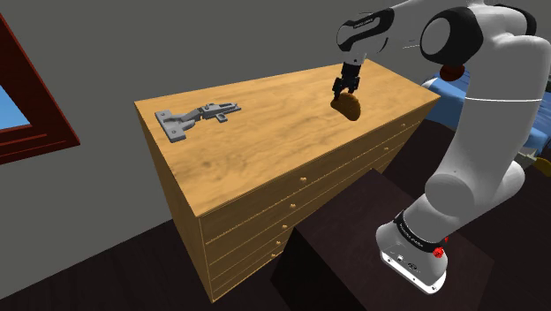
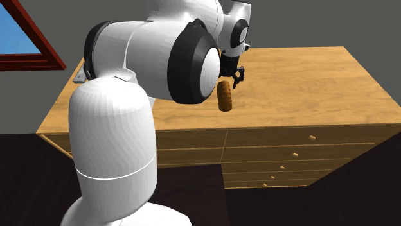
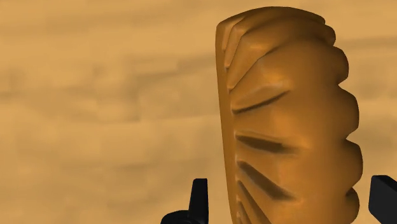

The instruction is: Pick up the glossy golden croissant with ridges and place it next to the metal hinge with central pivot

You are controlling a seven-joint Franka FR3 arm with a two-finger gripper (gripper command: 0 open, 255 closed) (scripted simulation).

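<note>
The golden ridged croissant [image 1: 351, 108] rests on the wooden dresser top [image 1: 265, 163], near its far right end in the shoulder view. My gripper [image 1: 347, 87] is open above it. In the wrist view the croissant [image 3: 289, 127] stands upright between the two black fingertips [image 3: 198, 198], over wood grain. The second exterior view shows the croissant [image 2: 224, 96] resting on the dresser top below the gripper [image 2: 235, 77]. The grey metal hinge [image 1: 199, 116] lies flat near the dresser's far left corner, well away from the croissant.
The dresser has drawers with small knobs [image 1: 305, 181] on its front. A red-framed window [image 1: 31, 106] is on the wall at left. My dark stand [image 1: 353, 243] sits against the dresser front. A blue object [image 1: 452, 88] lies behind the arm.
</note>
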